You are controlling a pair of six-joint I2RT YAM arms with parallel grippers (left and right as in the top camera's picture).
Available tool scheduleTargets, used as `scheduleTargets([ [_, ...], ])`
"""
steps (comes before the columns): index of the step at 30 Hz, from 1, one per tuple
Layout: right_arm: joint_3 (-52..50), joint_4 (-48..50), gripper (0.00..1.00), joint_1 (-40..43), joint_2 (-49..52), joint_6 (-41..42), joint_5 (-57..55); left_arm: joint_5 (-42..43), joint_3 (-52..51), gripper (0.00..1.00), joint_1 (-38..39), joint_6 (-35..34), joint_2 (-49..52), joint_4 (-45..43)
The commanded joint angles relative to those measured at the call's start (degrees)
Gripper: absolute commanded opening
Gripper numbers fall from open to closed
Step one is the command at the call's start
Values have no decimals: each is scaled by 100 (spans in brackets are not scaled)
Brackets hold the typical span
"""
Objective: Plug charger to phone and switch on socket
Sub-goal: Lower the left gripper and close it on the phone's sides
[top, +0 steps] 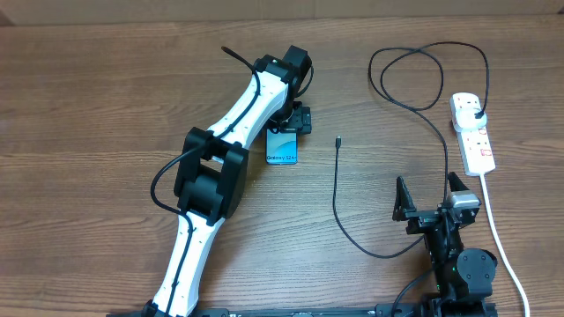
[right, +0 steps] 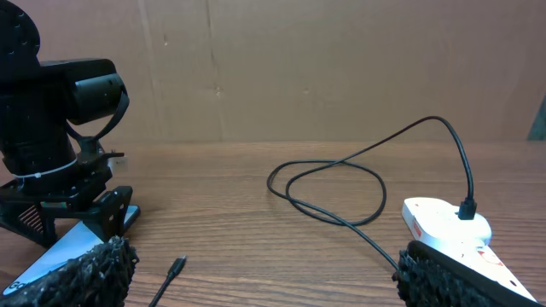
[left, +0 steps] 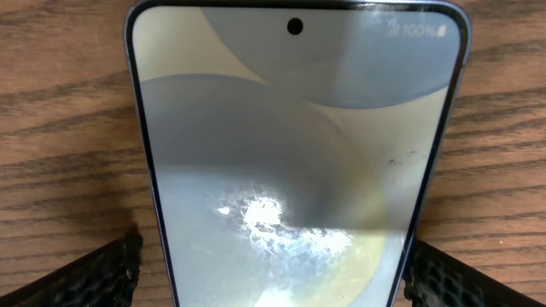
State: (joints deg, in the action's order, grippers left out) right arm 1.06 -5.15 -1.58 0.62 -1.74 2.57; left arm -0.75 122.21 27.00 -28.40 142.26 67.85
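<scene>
The phone [top: 282, 148] lies flat, screen up, near the middle of the table [top: 106, 106]. The left gripper [left: 273, 275] stands over its far end with its fingers [left: 94, 273] spread wide, one beside each long edge.

To do this step well, I judge the gripper should close squarely on those edges. That would pin the phone so it cannot slide when the connector pushes in (a skewed pinch would likely twist it).

The right gripper [top: 432, 198], toward the front right corner, is also wide apart and holds nothing. The charger [top: 337, 189] has its connector tip [top: 338, 141] lying loose just right of the phone. Its plug [top: 476, 113] sits in the socket [top: 472, 132] by the right edge.

Whether the left pads touch the phone cannot be told. The phone's port shows in no view, and the socket's switch positions are too small to read.
</scene>
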Motion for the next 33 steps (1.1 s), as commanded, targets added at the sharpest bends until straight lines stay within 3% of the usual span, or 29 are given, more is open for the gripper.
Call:
scheduleTargets([
  [1, -57, 39, 100, -22, -39, -24, -37, 282, -179, 100, 79, -33, 90, -33],
  [24, -57, 39, 100, -22, -39, -24, -37, 317, -240, 100, 79, -33, 90, -22],
  [33, -57, 39, 100, -22, -39, -24, -37, 221, -861, 98, 79, -33, 90, -284],
])
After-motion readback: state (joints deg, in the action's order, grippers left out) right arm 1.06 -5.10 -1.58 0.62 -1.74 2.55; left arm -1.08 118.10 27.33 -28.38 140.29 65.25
